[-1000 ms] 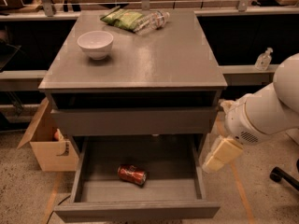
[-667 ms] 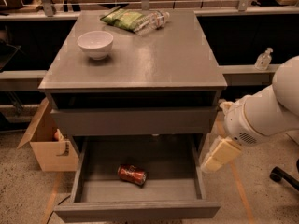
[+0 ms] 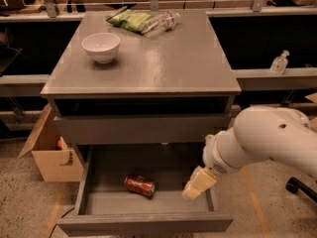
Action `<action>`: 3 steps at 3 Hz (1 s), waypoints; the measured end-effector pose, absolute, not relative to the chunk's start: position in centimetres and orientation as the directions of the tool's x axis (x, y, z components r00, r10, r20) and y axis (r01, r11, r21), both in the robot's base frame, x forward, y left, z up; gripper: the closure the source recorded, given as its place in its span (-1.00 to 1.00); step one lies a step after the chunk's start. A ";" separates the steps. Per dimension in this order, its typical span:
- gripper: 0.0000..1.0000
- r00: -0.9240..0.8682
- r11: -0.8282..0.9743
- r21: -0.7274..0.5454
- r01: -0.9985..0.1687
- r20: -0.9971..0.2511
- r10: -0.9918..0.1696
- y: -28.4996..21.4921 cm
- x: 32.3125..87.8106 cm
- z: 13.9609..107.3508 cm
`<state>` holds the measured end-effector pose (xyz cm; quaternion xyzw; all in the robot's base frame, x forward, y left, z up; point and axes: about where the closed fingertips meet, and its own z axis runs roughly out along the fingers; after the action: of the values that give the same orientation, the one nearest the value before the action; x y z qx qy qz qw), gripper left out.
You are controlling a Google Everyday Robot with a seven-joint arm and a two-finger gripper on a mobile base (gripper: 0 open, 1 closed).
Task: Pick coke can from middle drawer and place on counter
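Observation:
The coke can lies on its side on the floor of the open drawer, left of centre. The drawer is pulled out at the bottom of the grey cabinet. My gripper, a cream-coloured tip on the white arm, hangs over the drawer's right side, to the right of the can and apart from it. It holds nothing that I can see. The counter is the cabinet's grey top slab.
On the counter stand a white bowl at the left, and a green snack bag and a clear plastic bottle at the back. A cardboard box sits on the floor to the left. A sanitizer bottle stands on a ledge at the right.
My arm and gripper have moved left and down, from beside the cabinet's right side to above the right part of the open drawer. The can has not moved.

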<state>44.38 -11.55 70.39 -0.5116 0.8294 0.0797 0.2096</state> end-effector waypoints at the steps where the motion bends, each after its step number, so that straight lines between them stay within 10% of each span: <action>1: -1.00 -0.395 0.464 -0.056 -0.884 -0.440 -0.806 -8.6 44.6 65.2; 3: -1.00 -0.390 0.462 -0.013 -0.887 -0.513 -0.764 -2.2 46.5 57.4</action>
<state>46.54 -2.17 57.43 -0.5016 0.8231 0.1329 0.2309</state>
